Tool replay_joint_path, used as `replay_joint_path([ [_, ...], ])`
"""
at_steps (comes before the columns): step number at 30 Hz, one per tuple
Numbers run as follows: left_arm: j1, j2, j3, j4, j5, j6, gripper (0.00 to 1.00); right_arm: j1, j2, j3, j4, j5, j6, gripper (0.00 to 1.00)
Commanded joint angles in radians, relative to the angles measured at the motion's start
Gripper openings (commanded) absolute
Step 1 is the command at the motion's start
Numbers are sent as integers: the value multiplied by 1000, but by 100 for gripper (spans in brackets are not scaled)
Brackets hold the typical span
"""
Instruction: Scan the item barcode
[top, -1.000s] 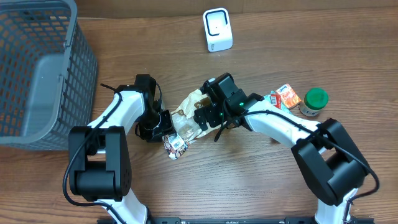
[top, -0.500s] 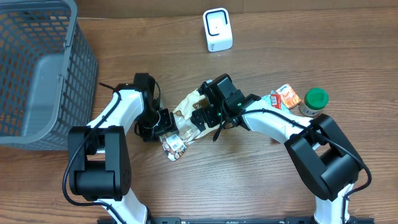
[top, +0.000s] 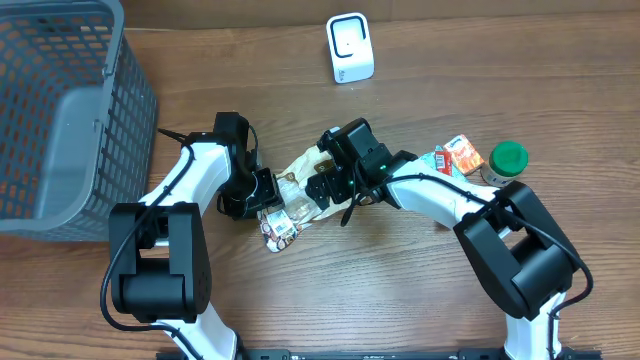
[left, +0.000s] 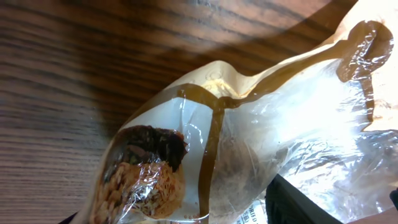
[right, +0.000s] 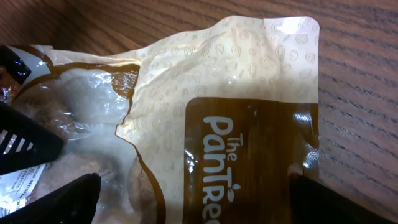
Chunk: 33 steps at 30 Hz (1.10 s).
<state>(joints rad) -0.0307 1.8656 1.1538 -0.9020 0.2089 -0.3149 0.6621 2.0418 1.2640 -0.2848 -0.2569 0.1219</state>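
A tan and brown snack bag (top: 298, 180) with a clear window lies on the wood table between my two grippers. My left gripper (top: 264, 196) is at the bag's lower left end. In the left wrist view the bag (left: 249, 124) fills the space between the fingers (left: 298, 202), and whether they press it does not show. My right gripper (top: 322, 188) hovers over the bag's upper right part. It stands open, wide across the printed brown panel (right: 249, 155). The white scanner (top: 350, 47) stands at the table's back.
A grey mesh basket (top: 60, 110) fills the far left. An orange packet (top: 462, 155) and a green-lidded jar (top: 507, 160) sit just beyond the right forearm.
The bag's lower end has shifted slightly up with the left gripper. The right gripper has crept a little left over the bag.
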Motion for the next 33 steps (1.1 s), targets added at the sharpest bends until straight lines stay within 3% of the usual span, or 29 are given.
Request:
replay_joint_path([
  [1,1,11,19,5,-21,-7,53,5,53,-2,-23,-50,5,90],
  [4,-3,11,18,8,-21,-7,51,5,53,-1,-24,-150,8,72],
  [7,-12,11,8,24,-21,-7,51,5,53,-1,-24,-230,9,69],
  [15,-39,11,-21,71,-23,-7,47,5,53,-1,-25,-262,105,70],
  [18,-43,11,-21,73,-24,-7,32,5,53,-1,-6,-289,126,70],
  [22,-43,11,-20,64,-24,-6,4,-2,52,-1,13,-349,126,70],
  [26,-34,10,-3,39,-23,1,4,-26,33,0,-11,-349,126,71],
  [33,-24,6,117,-83,30,77,4,-124,-85,0,-121,-351,109,85],
])
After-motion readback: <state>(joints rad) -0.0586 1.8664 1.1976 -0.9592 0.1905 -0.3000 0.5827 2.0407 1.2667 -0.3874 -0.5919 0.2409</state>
